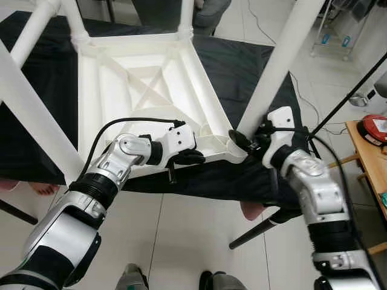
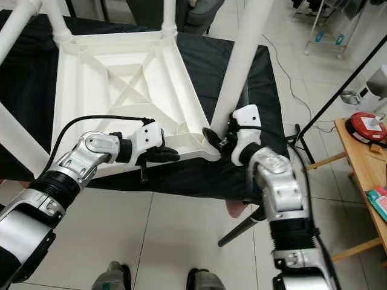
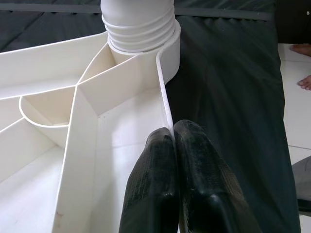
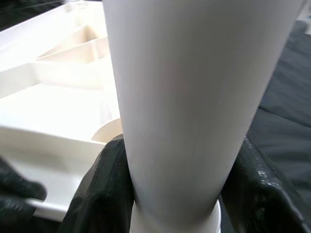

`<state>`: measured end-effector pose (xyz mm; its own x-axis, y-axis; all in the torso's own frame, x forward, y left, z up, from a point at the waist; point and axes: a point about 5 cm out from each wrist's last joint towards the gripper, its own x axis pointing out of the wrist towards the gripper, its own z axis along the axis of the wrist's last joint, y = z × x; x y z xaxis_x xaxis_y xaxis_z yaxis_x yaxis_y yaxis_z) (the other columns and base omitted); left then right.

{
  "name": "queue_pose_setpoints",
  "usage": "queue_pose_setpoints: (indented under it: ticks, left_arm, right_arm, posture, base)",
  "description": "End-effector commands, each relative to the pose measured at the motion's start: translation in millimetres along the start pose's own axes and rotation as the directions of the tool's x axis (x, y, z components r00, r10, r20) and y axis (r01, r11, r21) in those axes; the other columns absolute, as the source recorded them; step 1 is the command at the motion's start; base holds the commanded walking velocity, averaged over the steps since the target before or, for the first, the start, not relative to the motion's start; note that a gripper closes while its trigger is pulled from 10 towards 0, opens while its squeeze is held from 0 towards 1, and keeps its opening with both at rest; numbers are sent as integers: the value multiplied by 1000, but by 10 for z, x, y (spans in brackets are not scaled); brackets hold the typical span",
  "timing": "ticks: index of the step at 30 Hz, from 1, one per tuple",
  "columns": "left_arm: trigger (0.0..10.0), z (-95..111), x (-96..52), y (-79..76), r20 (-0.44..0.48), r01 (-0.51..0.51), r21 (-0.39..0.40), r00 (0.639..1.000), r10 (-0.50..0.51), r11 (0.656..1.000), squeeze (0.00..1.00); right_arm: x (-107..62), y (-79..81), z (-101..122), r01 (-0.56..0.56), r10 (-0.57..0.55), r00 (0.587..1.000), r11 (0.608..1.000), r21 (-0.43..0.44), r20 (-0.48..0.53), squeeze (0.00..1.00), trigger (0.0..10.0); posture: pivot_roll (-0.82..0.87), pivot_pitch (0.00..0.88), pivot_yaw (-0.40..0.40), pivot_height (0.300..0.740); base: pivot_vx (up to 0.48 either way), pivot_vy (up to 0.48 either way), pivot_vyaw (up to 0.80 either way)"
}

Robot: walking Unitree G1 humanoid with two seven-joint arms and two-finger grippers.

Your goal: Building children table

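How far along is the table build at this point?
Nearly done: the upside-down white tabletop lies on a black cloth with legs standing at its corners. The right gripper clasps the near leg at its socket; the left gripper pinches the rim. Left: seating it, flipping.

Bright, even light; wrist views perhaps slightly soft.

Silver segmented arms, black ribbed bands at the joints, white housings at both wrists. A black cable loops over the left forearm. Left gripper (image 1: 192, 157) and right gripper (image 1: 239, 141): textured black fingers.
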<state>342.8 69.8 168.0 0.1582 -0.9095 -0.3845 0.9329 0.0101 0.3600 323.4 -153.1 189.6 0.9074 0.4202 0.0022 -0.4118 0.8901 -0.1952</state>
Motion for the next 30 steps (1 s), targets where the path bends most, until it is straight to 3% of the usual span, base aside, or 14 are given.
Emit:
queue_pose_setpoints:
  ticks: [1, 9, 11, 13, 16, 17, 18, 19, 20, 21, 22, 28, 29, 30]
  left_arm:
    - [0, 175, 273, -286, 59, 317, 105, 944, -324, 943, 0]
    - [0, 190, 295, -269, 65, 309, 111, 946, -317, 945, 0]
    - [0, 193, 295, -267, 66, 307, 111, 947, -316, 945, 0]
    - [0, 193, 289, -258, 67, 298, 114, 949, -307, 948, 0]
    - [0, 193, 284, -249, 69, 287, 119, 953, -296, 951, 0]
    - [0, 196, 289, -235, 68, 266, 129, 959, -276, 955, 0]
    - [0, 196, 289, -235, 68, 266, 129, 959, -276, 955, 0]
    - [2471, 198, 295, -223, 66, 249, 135, 963, -260, 959, 0]
    - [2471, 198, 295, -223, 66, 249, 135, 963, -260, 959, 0]
    - [10000, 204, 303, -209, 64, 231, 144, 968, -242, 962, 365]
    - [10000, 209, 309, -197, 64, 218, 148, 971, -230, 965, 1000]
    - [10000, 226, 307, -177, 76, 200, 142, 974, -212, 969, 1000]
    - [10000, 251, 301, -163, 93, 183, 143, 976, -197, 973, 0]
    - [10000, 273, 293, -146, 106, 166, 141, 978, -182, 976, 0]
  right_arm:
    - [-40, -84, -345, 197, -203, 962, 979, -51, -185, 0, 0]
    - [-220, 60, -450, 630, -617, 760, 776, 2, -203, 0, 0]
    - [-215, 97, -445, 627, -611, 767, 779, 26, -198, 0, 0]
    - [-171, 186, -402, 584, -570, 806, 810, 56, -162, 0, 10000]
    - [-139, 241, -330, 548, -539, 835, 835, 59, -112, 0, 10000]
    - [-125, 265, -285, 516, -510, 856, 853, 81, -83, 1000, 10000]
    - [-125, 265, -285, 516, -510, 856, 853, 81, -83, 1000, 10000]
    - [-121, 271, -246, 506, -503, 862, 857, 92, -59, 1000, 10000]
    - [-121, 271, -246, 506, -503, 862, 857, 92, -59, 1000, 10000]
    - [-108, 296, -196, 476, -476, 879, 873, 110, -31, 1000, 10000]
    - [-102, 310, -148, 454, -457, 889, 883, 120, -1, 4, 10000]
    - [-111, 339, -18, 408, -420, 904, 904, 130, 78, 0, 10000]
    - [-118, 335, 5, 393, -407, 909, 910, 134, 95, 0, 10000]
    - [-123, 331, 22, 384, -398, 911, 913, 137, 106, 0, 10000]
  posture:
    - [124, 158, -42, 740]
    - [118, 155, -40, 740]
    - [118, 155, -40, 740]
    - [122, 156, -41, 740]
    - [122, 156, -41, 740]
    - [122, 158, -43, 740]
    - [122, 158, -43, 740]
    - [122, 158, -43, 740]
    - [122, 158, -43, 740]
    - [122, 158, -43, 740]
    - [122, 158, -43, 740]
    - [122, 158, -43, 740]
    - [122, 158, -43, 740]
    - [129, 164, -42, 740]
  base:
    - [0, 0, 0]
    - [0, 0, 0]
    - [0, 0, 0]
    - [0, 0, 0]
    - [0, 0, 0]
    - [0, 0, 0]
    - [0, 0, 0]
    - [0, 0, 0]
    - [0, 0, 0]
    - [0, 0, 0]
    - [0, 0, 0]
    - [0, 0, 0]
    - [0, 0, 0]
    - [0, 0, 0]
